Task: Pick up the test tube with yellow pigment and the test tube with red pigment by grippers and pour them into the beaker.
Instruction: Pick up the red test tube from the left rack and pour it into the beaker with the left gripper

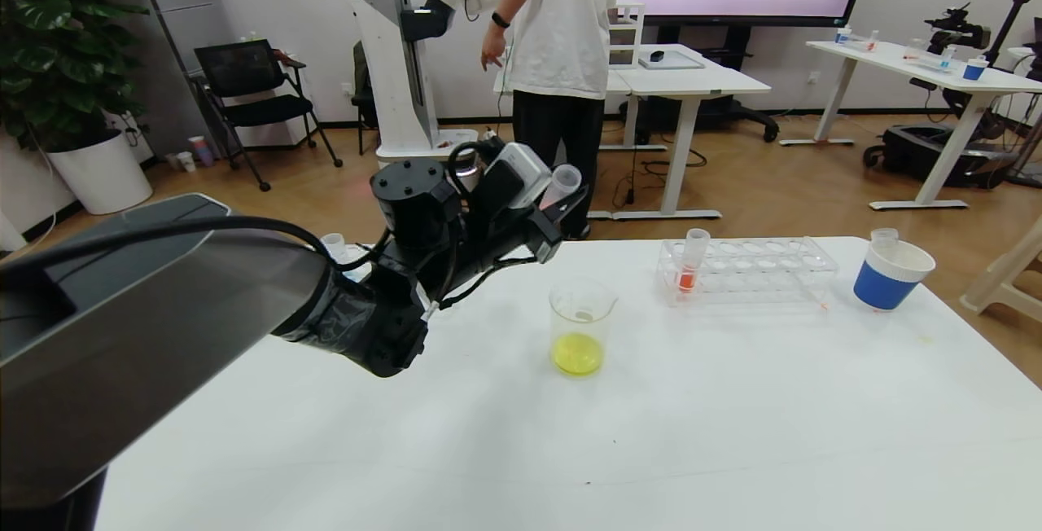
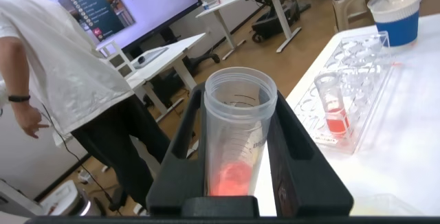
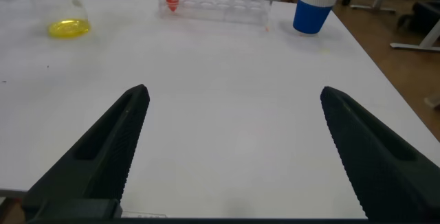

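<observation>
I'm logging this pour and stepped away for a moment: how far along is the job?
Yellow looks done: the beaker holds only yellow liquid at its bottom. In hand: the left gripper is shut on a test tube with red pigment, raised behind the beaker, not yet poured. A second red tube stands in the rack. The right gripper is open and empty above the table.

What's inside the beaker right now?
The beaker holds a shallow pool of yellow liquid at the bottom. No red shows in it; the red tube is in the left gripper.
</observation>
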`<action>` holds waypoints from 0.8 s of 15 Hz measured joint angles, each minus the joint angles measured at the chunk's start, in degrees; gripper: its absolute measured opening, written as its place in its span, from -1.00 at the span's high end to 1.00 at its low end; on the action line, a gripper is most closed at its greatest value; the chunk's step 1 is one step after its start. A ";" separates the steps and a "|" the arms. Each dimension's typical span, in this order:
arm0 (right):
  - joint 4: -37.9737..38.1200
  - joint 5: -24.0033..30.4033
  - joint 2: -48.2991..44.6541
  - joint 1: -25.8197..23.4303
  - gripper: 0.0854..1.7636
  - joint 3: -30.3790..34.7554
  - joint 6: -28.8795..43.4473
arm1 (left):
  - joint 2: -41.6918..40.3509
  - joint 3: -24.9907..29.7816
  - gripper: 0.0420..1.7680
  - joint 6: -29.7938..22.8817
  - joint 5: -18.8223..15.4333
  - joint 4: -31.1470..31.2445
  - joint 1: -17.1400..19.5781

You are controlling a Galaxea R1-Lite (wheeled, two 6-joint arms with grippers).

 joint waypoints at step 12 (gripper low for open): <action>0.00 0.00 0.00 0.00 -0.97 0.00 0.00 | 5.79 -4.57 0.45 29.29 -20.42 -0.61 2.84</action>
